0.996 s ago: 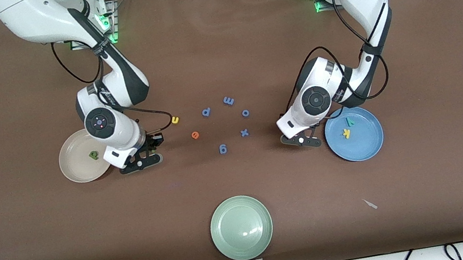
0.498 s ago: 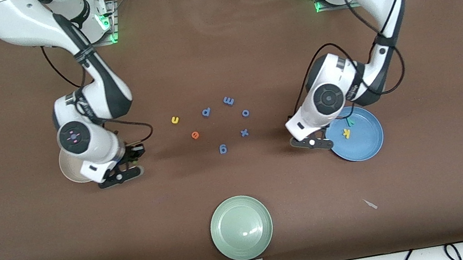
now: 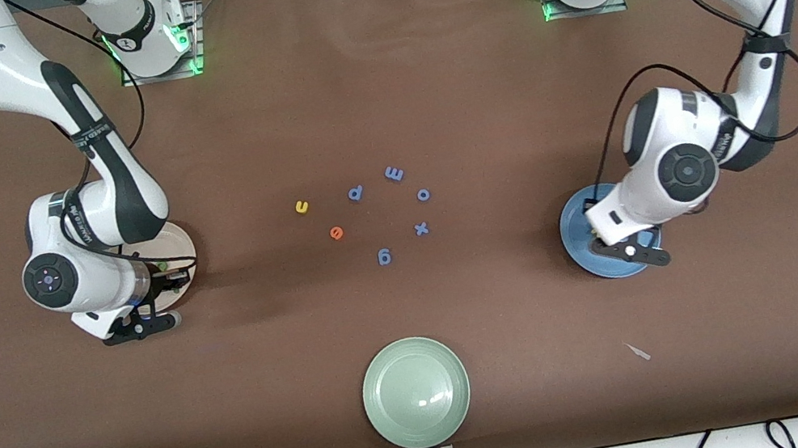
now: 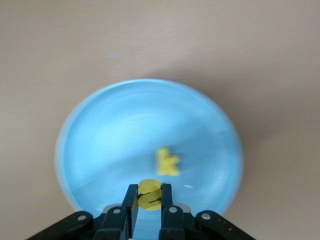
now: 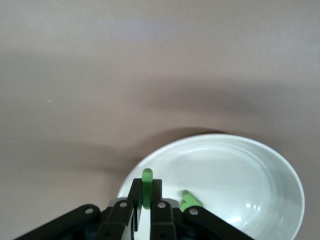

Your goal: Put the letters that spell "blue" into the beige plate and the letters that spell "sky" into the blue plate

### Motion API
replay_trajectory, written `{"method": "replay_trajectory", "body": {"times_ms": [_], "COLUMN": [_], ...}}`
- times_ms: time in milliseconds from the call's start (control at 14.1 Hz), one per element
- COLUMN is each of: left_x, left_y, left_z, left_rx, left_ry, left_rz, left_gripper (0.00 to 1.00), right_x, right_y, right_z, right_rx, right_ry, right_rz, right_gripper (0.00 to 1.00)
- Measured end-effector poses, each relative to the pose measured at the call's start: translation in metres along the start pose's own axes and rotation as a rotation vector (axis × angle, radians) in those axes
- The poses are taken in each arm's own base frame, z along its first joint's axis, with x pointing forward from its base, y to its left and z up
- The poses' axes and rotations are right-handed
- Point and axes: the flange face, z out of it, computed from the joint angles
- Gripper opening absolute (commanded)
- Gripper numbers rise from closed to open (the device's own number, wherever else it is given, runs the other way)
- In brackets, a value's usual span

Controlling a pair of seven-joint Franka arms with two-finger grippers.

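Left end effector (image 4: 149,196) grips the yellow s (image 4: 149,194) over the blue plate (image 4: 100,130); right end effector (image 5: 146,196) pinches the green l (image 5: 146,187) over the beige plate (image 5: 250,165), both poised for release.

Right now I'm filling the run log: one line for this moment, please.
left gripper: shut on yellow s, over blue plate | right gripper: shut on green l, over beige plate | yellow u, orange e: on table

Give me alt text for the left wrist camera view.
The left gripper is shut on a yellow s over the blue plate, where a yellow k already lies. Brown table surrounds the plate.
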Motion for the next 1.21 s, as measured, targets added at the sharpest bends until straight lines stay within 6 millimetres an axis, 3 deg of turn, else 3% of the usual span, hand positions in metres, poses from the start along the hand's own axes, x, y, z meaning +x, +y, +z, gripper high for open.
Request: {"method": "replay_trajectory", "body": {"times_ms": [71,142,356,569,711,1067,1209], "left_x": [0.000,0.001,0.003,0.005,0.000,-0.027,-0.042], "left_y": [-0.012,-0.016,-0.014,-0.017,-0.018,-0.024,-0.024], "left_z": [0.006,0.013,0.024,0.005,-0.032,-0.175,-0.222], "left_rx": [0.029,0.043,0.046,0.055,0.042,-0.038,-0.034], "left_ry": [0.011,0.020,0.022,0.030,0.009,-0.034,-0.034], "left_rz": [0.018,0.031,0.055,0.072,0.045,-0.043,-0.052], "left_gripper": [0.57,0.97,1.00,1.00,1.00,1.00,1.00], "right_x": [0.000,0.000,0.002,0.012,0.017,0.019,0.016], "right_y": [0.006,0.011,0.013,-0.004,-0.023,-0.089,-0.122], "right_z": [0.009,0.018,0.026,0.008,-0.003,-0.019,-0.023], "right_rx": [0.001,0.002,0.004,0.012,0.024,0.062,0.066], "right_ry": [-0.016,-0.028,-0.036,0.003,0.024,0.050,0.056], "right_rz": [0.009,0.017,0.020,-0.005,-0.012,0.041,0.090], "right_gripper": [0.83,1.00,1.00,1.00,1.00,1.00,1.00]}}
